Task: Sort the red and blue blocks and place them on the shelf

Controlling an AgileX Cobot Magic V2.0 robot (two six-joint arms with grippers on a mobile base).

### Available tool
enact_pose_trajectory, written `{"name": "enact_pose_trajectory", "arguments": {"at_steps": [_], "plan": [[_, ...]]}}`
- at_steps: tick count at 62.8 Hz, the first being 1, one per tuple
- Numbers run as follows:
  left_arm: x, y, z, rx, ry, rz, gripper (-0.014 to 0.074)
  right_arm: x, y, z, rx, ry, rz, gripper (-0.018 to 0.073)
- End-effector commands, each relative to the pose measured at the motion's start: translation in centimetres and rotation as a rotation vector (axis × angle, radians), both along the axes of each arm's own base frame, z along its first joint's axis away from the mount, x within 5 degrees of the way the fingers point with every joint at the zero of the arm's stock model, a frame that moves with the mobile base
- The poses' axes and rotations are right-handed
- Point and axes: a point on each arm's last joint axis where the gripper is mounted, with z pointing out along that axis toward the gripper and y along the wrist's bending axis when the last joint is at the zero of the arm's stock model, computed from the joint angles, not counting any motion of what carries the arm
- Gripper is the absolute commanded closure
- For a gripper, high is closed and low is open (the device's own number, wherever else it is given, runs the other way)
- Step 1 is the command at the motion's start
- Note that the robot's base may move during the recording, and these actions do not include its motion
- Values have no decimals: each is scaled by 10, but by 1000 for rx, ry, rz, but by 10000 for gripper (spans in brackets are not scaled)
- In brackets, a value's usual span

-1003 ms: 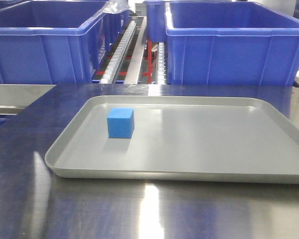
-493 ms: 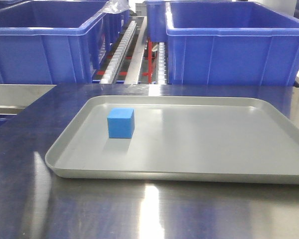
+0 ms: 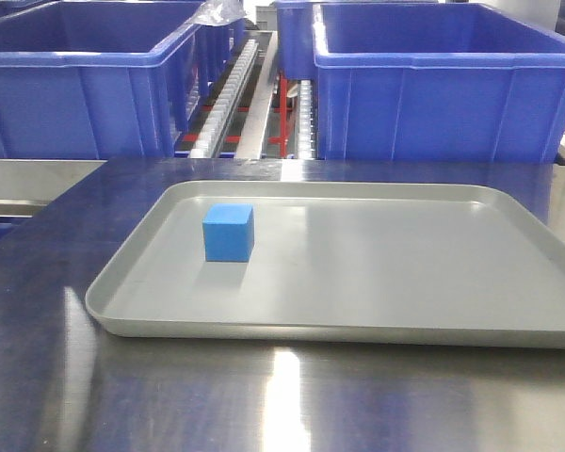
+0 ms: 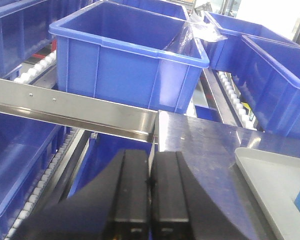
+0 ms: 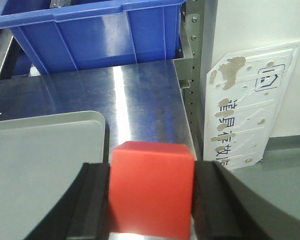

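R end effector [image 5: 152, 202] grips red blk [image 5: 151, 185].

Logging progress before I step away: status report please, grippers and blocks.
Left gripper jaws shut, empty. Right gripper jaws shut on red block. Blue block sits on grey tray, nothing crowding it.
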Motion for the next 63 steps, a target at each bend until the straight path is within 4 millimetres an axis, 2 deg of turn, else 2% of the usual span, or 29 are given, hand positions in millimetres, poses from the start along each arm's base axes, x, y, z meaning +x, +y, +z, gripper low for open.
{"name": "enact_pose_trajectory", "arguments": {"at_steps": [1,39,49,56,63], "plan": [[-1,-1,0,-11,-82,-6,472,1,-2,16,-26,-100,-13,503],[-1,0,2,-38,-82,-7,472,1,-2,16,-26,-100,-13,503],[2,-1,18,-48,-75,-7,472,1,-2,16,-26,-100,-13,503],[9,-1,41,-43,4,-3,472,1,-2,16,-26,-100,-13,503],[26,-2,70,-29,139,4,472,1,-2,16,-26,-100,-13,503]]}}
